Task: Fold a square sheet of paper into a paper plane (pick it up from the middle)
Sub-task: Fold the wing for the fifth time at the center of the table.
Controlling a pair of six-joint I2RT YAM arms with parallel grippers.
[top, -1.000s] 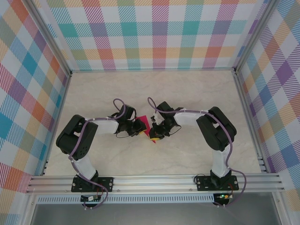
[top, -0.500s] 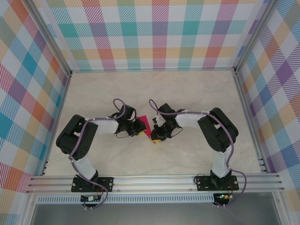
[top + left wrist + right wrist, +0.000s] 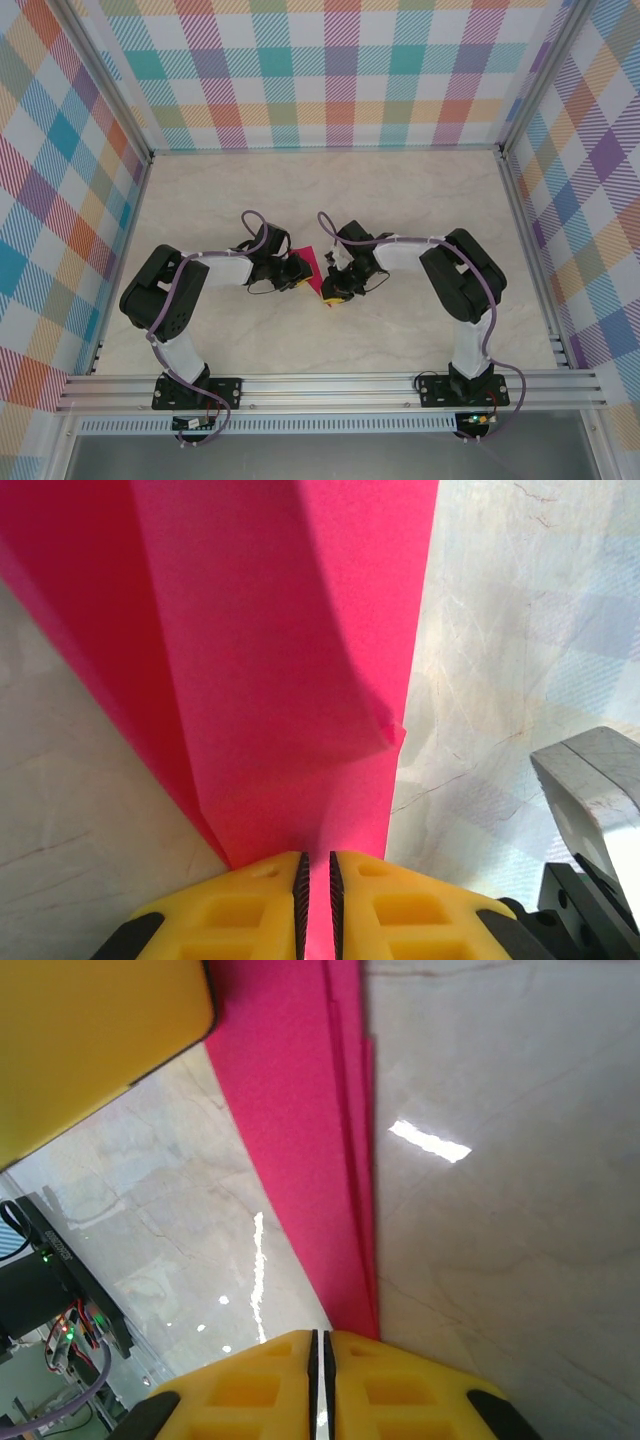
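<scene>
Between plaid walls [image 3: 330,70], pink paper [image 3: 311,264] midway across the marbled table [image 3: 400,200].

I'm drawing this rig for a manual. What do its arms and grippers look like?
Both the left arm and right arm have bulky black joints and white links, with a purple cable looping along each. The left gripper and right gripper have yellow fingers with recessed pockets and black inner faces.
</scene>
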